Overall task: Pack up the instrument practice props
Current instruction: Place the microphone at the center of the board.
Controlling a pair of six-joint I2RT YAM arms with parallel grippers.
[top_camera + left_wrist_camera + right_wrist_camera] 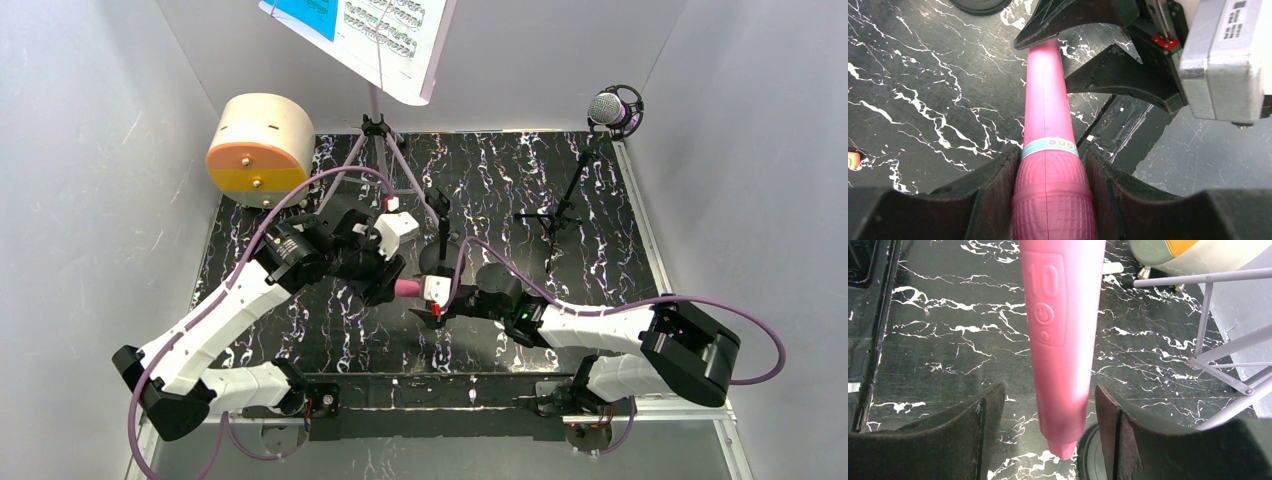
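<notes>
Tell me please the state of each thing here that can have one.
pink microphone: held off the table by its head end
left claw: shut on the pink microphone
right claw: open around its handle
music stand: upright, sheet music on it
purple mic: upright on its tripod

A round cream-and-orange drum-shaped box is sitting at the rear left corner of the black, white-veined marble-patterned surface, with plain pale grey walls enclosing it.

Music stand stands behind the handheld microphone.
</notes>
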